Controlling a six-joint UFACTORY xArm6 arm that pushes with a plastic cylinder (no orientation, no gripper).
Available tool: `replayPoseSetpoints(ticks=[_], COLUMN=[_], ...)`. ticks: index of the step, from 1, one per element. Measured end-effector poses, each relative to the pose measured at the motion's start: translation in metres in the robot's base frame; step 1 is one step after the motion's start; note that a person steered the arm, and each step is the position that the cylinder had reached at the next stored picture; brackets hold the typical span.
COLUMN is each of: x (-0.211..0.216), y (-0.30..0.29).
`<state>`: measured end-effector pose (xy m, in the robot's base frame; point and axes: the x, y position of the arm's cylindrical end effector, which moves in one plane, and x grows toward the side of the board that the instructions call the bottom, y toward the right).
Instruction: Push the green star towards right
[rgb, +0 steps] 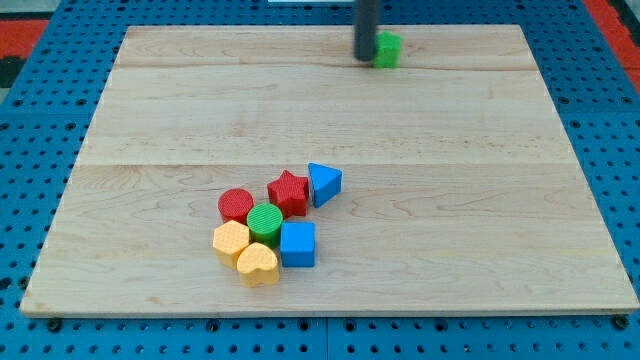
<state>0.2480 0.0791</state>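
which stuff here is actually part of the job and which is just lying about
In the job:
- green star, near the view's top edge
- my tip, touching the star's left side

Lying about, clustered low on the board:
- red cylinder
- red star
- blue triangle
- green cylinder
- blue cube
- yellow block
- yellow heart

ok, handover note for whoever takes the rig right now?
My tip: down on the board near the view's top edge, directly at the green star's left side, touching or nearly so.
Green star: near the top edge, slightly right of centre, partly hidden by the rod.
Other blocks: clustered near the bottom centre, far from the star and out of its path.
Done: tip lined up on the correct side.
Left: push the star towards the view's right; whether the push has started cannot be told.
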Motion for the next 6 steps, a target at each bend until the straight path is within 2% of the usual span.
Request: replayPoseSetpoints(ticks=[1, 2, 3, 4, 5, 6], x=[0.001, -0.029, -0.019, -0.002, 0.042, 0.139], y=[-0.020, -0.042, 0.007, 0.016, -0.052, -0.008])
